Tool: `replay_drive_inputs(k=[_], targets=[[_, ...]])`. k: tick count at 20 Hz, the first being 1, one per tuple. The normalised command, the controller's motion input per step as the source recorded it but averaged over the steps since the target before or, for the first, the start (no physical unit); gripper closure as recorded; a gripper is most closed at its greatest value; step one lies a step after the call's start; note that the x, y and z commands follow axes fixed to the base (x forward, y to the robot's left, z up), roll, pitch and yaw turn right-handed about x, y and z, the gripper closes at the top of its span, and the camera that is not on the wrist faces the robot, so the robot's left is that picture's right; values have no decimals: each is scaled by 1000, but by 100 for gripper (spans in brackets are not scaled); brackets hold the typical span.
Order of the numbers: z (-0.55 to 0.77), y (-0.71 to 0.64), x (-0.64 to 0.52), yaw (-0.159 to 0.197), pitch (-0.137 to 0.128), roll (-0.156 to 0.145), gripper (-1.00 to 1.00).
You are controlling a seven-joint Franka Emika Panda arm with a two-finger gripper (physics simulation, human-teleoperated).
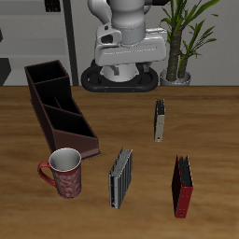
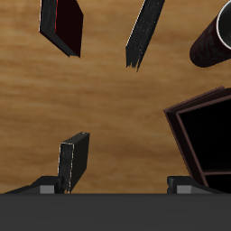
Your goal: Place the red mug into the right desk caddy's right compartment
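The red mug [image 1: 65,173] stands upright near the table's front edge, handle pointing left; its rim also shows in the wrist view [image 2: 215,36]. The right desk caddy [image 1: 58,107] is a long maroon box with dividers, lying just behind the mug; one of its ends shows in the wrist view [image 2: 203,135]. Its squarish end section [image 1: 45,75] is at the end far from the mug. My gripper [image 1: 128,67] hangs high near the robot's base, far from the mug and caddy. In the wrist view the gripper [image 2: 113,189] is open and empty.
A dark grey book [image 1: 119,177] stands beside the mug. A red book-like box [image 1: 183,185] stands near the front edge. A small dark book [image 1: 160,119] stands mid-table, below the gripper [image 2: 74,162]. A potted plant [image 1: 187,42] is behind the table.
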Motion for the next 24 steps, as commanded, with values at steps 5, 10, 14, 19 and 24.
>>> replay_drive_inputs(k=[5,10,14,19,24], targets=[[42,-168,11,-23,-2,-48,-100],[-4,-139,28,16,-2,-20,-100],[23,-82,60,18,11,30,-100],[30,-92,40,-32,5,6,-100],[-58,-18,51,14,8,6,-100]])
